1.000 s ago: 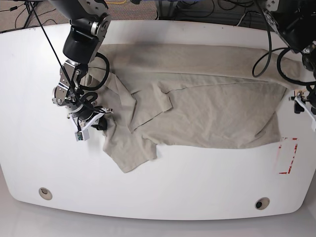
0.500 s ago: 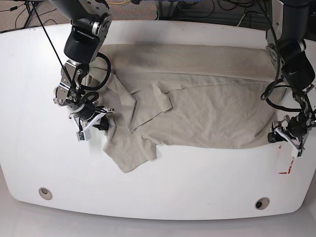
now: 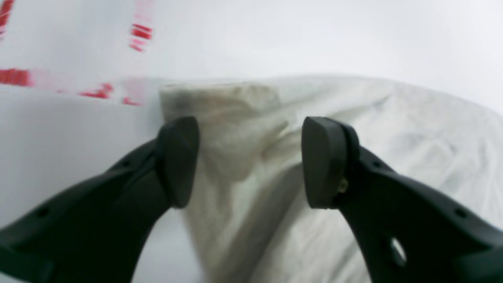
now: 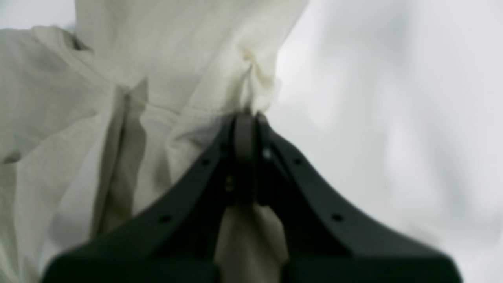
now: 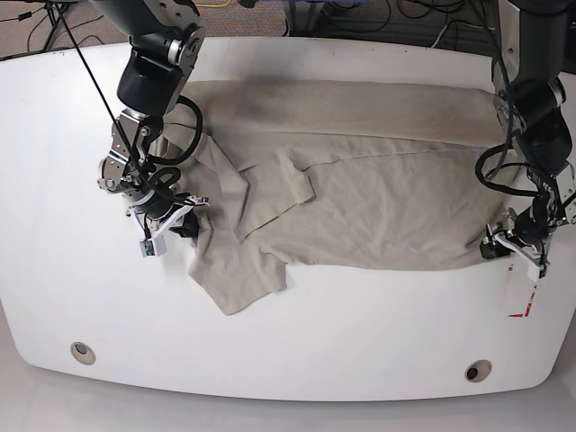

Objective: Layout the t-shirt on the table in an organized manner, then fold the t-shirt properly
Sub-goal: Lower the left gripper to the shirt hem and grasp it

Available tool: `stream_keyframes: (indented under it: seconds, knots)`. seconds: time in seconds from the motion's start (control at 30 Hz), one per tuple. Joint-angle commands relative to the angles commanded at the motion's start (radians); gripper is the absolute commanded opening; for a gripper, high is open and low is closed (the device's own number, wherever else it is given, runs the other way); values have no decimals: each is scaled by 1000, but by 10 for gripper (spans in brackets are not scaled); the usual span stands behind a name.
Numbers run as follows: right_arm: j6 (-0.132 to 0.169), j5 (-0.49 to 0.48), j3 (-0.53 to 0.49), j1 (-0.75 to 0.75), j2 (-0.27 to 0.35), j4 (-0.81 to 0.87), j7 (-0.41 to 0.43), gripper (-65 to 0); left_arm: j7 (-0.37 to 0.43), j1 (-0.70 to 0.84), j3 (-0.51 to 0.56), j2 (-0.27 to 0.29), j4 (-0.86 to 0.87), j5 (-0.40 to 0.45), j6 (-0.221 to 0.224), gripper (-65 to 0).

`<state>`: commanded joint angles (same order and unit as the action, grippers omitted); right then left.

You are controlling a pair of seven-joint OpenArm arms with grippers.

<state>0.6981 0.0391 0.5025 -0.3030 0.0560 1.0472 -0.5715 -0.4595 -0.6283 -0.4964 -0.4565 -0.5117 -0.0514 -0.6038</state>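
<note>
I see the t-shirt (image 5: 360, 180) spread rumpled across the white bench (image 5: 54, 180); my right fingers (image 4: 245, 125) are pinched on its fabric, my left fingers (image 3: 177, 161) apart astride its corner, red marking (image 3: 15, 76) beyond, cables (image 5: 378, 18) behind the bench.

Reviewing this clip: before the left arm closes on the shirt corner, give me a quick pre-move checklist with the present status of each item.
1. Right gripper shut on the t-shirt: ok, cloth is pinched between closed fingers.
2. Left gripper open: ok, fingers wide apart.
3. Shirt corner between the left fingers: ok, a folded corner sits in the gap.
4. Corner lying on the table, beside the red mark: ok.
5. Single layer in the left gap: cannot tell, the cloth is bunched and blurred.
6. Shirt laid flat: not ok, one sleeve area is folded over and creased.
</note>
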Motion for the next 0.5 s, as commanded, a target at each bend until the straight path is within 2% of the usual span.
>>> stream_keyframes:
  seconds: [0.23,0.5]
  knots:
    - [0,0,0,2,0,0,0,-650,0,34,0,-26,0,0,0,-258]
    - [0,-2,0,2,0,0,0,-650,0,38,0,-21,8,0,0,-258]
